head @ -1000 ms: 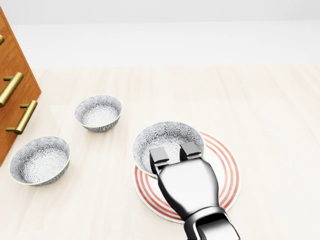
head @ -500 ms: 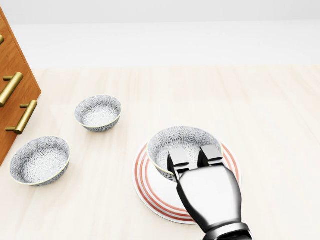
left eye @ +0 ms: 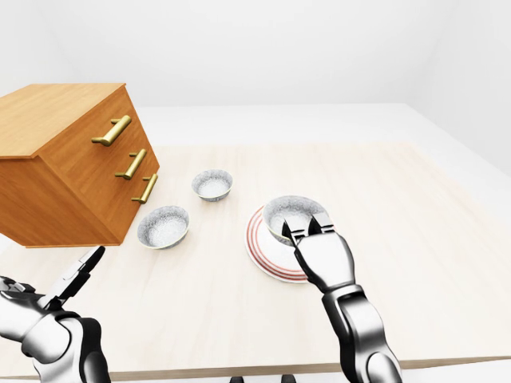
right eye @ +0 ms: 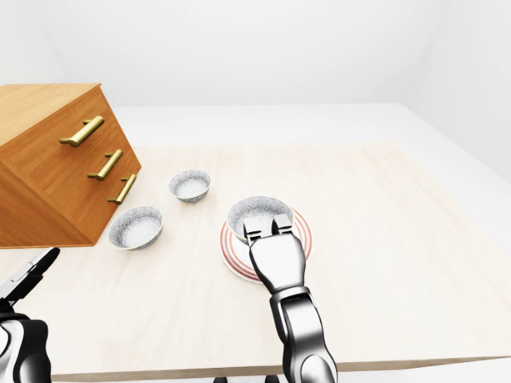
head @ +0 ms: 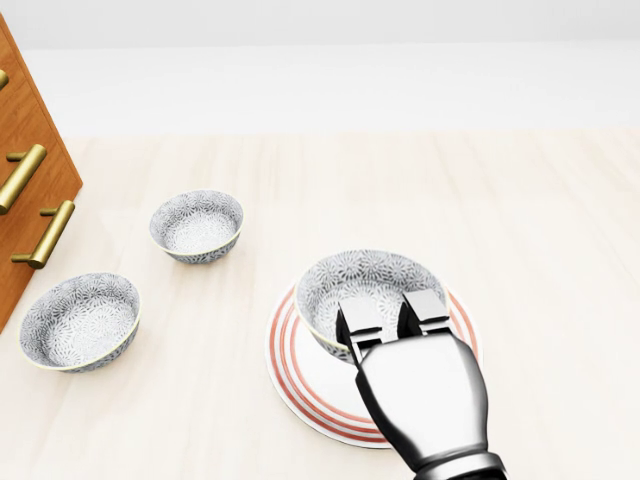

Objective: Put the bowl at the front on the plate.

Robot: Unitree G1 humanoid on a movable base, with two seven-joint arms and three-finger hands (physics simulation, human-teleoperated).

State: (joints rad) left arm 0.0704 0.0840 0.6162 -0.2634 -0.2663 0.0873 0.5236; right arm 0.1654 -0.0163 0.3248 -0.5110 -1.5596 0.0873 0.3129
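A patterned grey-and-white bowl (head: 360,278) is held in the air above the red-ringed white plate (head: 296,383) at the lower middle of the head view. My right hand (head: 392,311) reaches in from the bottom edge, two fingers hooked over the bowl's near rim and shut on it; the thumb is hidden under the rim. My left hand (left eye: 80,271) shows only in the eye views, low at the left and away from the dishes, with its fingers stretched out open and nothing in them.
Two more patterned bowls stand left of the plate, one (head: 197,225) higher and one (head: 80,320) near the left edge. A wooden drawer cabinet (left eye: 72,167) with brass handles stands at the left on the pale wooden table (head: 520,220).
My right hand carried the bowl rightward from the plate's left edge to over its middle. Over the last half second the hand and bowl have barely moved.
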